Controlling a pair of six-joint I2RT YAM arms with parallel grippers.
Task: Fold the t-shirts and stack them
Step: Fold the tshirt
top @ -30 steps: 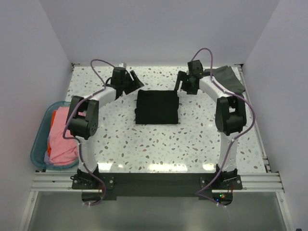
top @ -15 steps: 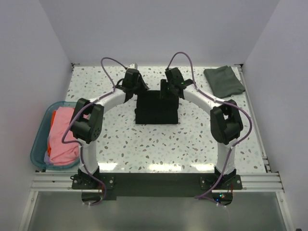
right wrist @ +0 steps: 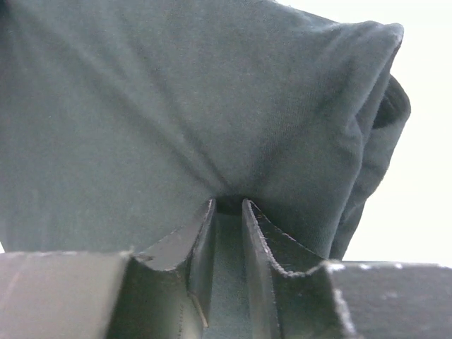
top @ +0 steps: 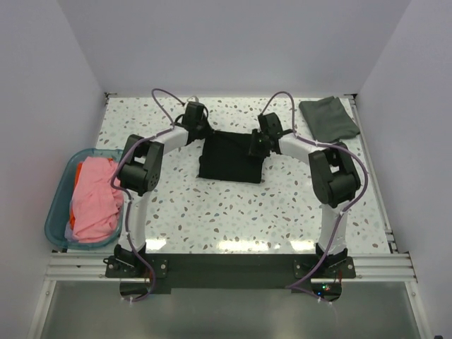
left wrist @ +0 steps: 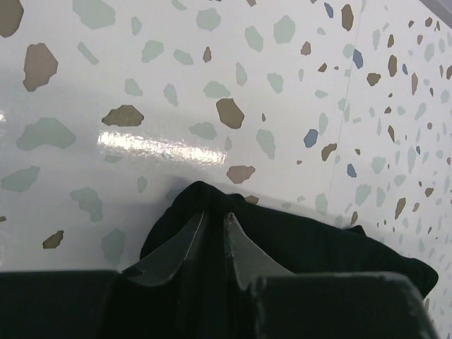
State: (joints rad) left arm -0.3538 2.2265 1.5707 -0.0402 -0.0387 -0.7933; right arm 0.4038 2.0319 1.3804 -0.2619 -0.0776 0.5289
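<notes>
The black t-shirt lies folded into a rectangle in the middle of the table. My left gripper sits at its far left corner, my right gripper at its far right corner. In the left wrist view the left gripper is shut on a bunched fold of the black t-shirt. The right gripper is likewise shut on the black t-shirt, which fills that view. A dark grey-green t-shirt lies folded at the back right. Pink and orange-red t-shirts lie in a tub.
The translucent teal tub stands off the table's left edge. The speckled white table is walled at the back and both sides. Both arms arch inward over the far half of the table.
Both grippers moved inward from the back of the table to the black t-shirt's far corners and shut on the cloth. The shirt's far edge is now bunched up.
</notes>
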